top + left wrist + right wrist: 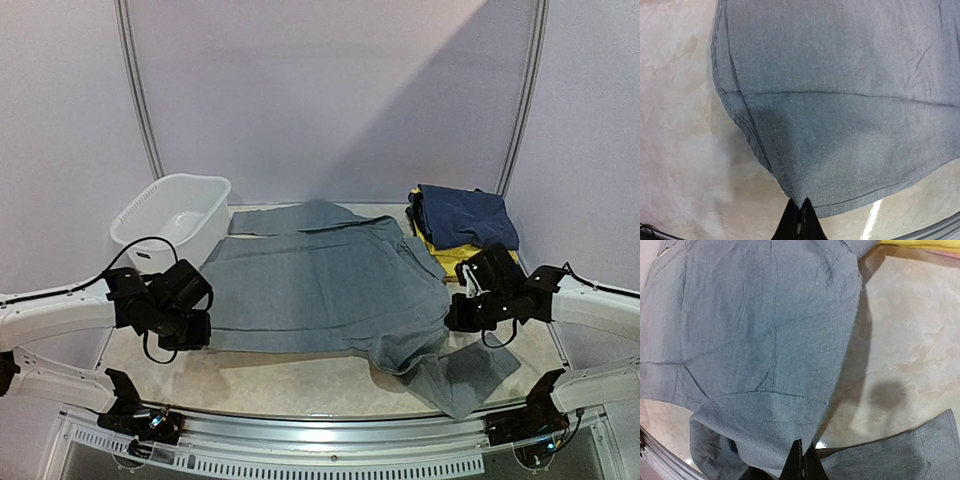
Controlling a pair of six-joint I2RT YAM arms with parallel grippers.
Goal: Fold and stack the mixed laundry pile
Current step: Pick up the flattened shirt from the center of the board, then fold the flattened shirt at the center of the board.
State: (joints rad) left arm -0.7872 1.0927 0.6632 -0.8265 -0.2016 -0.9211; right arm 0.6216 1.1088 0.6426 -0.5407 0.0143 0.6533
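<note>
Top external view shows you the grey shirt (320, 280) spread flat across the middle of the table (280, 385). One end trails off rumpled toward 5 o'clock, close to the front edge. Your left gripper (192, 328) sits at the cloth's 8 o'clock corner and your right gripper (465, 312) at its 3 o'clock edge.

At 10 o'clock from the shirt stands the white basin (172, 218), just beside the cloth's far-left corner. The left arm's black cable (150, 243) arcs in front of the basin's near wall. At 2 o'clock a folded navy garment (465, 215) lies on top of a yellow garment (452, 260). That stack sits right behind the right wrist and just beside the shirt's far-right corner.

Left wrist view shows your fingers pressed together, pinching the rounded hem corner at 6 o'clock in the frame. Right wrist view shows those fingers also pressed together, nipping the edge of an upper grey layer. More grey cloth lies at 4 o'clock, and bare table shows at 2 o'clock.
</note>
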